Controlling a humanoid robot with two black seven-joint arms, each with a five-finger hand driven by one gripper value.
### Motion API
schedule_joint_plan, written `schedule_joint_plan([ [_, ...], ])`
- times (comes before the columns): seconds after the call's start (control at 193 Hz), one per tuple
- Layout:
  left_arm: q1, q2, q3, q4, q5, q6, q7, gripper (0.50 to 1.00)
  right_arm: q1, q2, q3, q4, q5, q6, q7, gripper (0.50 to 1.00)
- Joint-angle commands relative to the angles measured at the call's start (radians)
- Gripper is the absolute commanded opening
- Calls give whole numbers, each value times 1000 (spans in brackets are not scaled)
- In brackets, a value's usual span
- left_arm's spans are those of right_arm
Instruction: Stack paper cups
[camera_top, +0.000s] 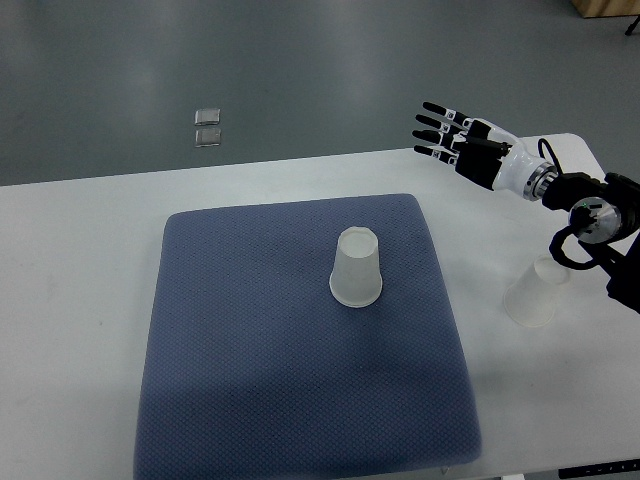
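A white paper cup (356, 268) stands upside down near the middle of the blue mat (250, 350). A second upside-down paper cup (533, 295) sits on the white table to the right of the mat, partly under my right arm. My right hand (447, 130) hovers above the table's far edge, up and to the right of the mat, fingers spread and pointing left, holding nothing. It is well apart from both cups. My left arm does not show.
The white table (70, 300) runs across the view, with grey floor beyond its far edge. A small clear object (208, 128) lies on the floor at the back left. A black cable loops beside my right wrist (565, 245).
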Motion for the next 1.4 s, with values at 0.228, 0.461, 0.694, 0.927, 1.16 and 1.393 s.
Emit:
schedule_joint_plan([
  [0.228, -4, 0, 0, -5, 0, 0, 0, 1000, -18, 12, 0, 11, 10, -6, 15, 926],
  [0.461, -4, 0, 1, -2, 0, 0, 0, 1000, -15, 0, 20, 12, 32, -10, 96, 924],
  [0.694, -4, 0, 0, -5, 0, 0, 0, 1000, -7, -80, 23, 18, 32, 13, 96, 926],
  [0.927, -4, 0, 0, -3, 0, 0, 0, 1000, 10, -162, 16, 18, 20, 74, 96, 926],
  [1.16, -4, 0, 0, -3, 0, 0, -1, 1000, 62, -256, -1, 15, -121, 79, 91, 924],
  [1.393, -4, 0, 0, -3, 0, 0, -1, 1000, 94, -343, 2, 58, -571, 80, 99, 924],
])
